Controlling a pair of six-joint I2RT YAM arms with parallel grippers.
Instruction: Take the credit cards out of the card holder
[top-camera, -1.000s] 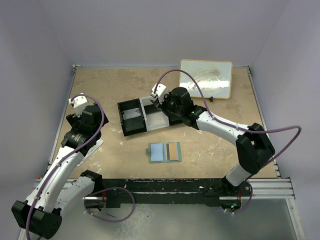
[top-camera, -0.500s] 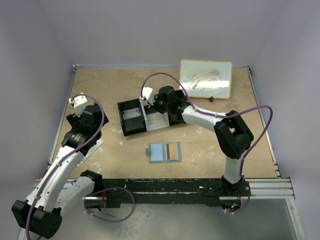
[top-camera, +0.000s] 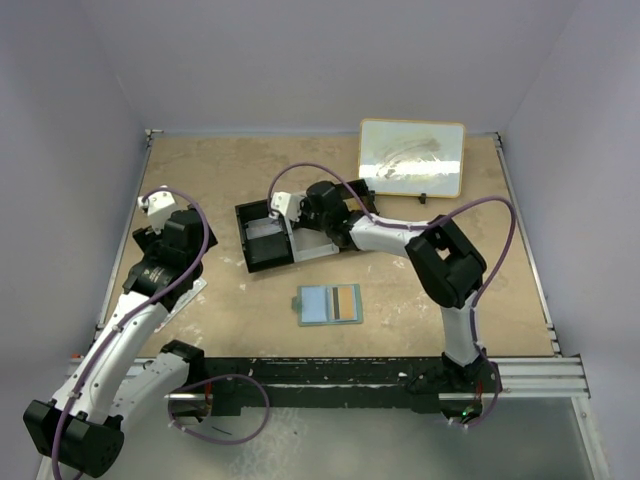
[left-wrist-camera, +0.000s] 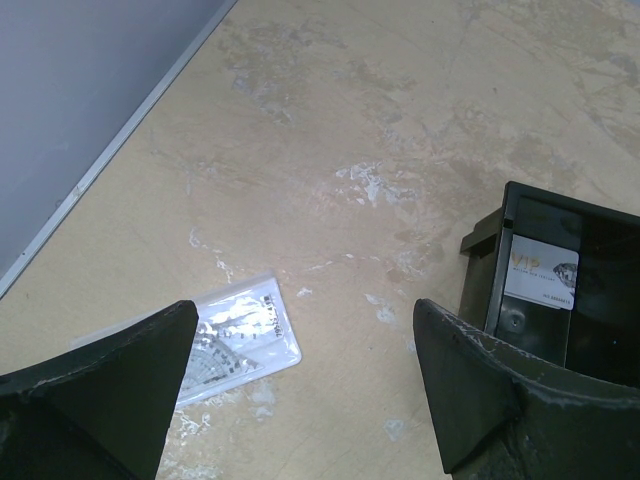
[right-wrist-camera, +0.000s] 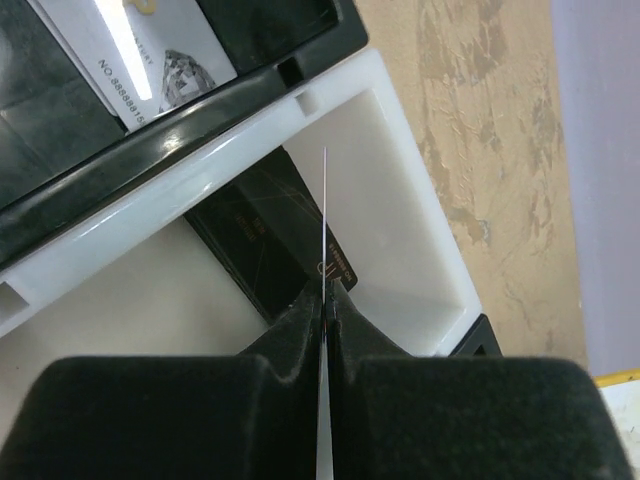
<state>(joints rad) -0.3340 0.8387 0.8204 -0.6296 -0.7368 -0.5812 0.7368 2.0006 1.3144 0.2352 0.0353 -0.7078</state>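
Note:
The card holder (top-camera: 318, 304) lies open on the table, light blue inside, with an orange-tan credit card (top-camera: 346, 302) in its right half. A dark credit card (right-wrist-camera: 262, 235) lies in the white middle compartment of the tray (top-camera: 262, 256). My right gripper (top-camera: 303, 212) hangs over that compartment. In the right wrist view it (right-wrist-camera: 325, 290) is shut on a thin card (right-wrist-camera: 325, 200) seen edge-on, its colour hidden. My left gripper (left-wrist-camera: 305, 320) is open and empty over bare table at the left (top-camera: 152, 206).
A white card with a diamond print (right-wrist-camera: 150, 50) lies in the tray's black left compartment and also shows in the left wrist view (left-wrist-camera: 541, 270). A clear packet (left-wrist-camera: 235, 335) lies under my left gripper. A framed whiteboard (top-camera: 411, 157) lies at the back right.
My right gripper has swung left across the tray, from its right compartment to over the white middle one. The left arm and card holder have not moved.

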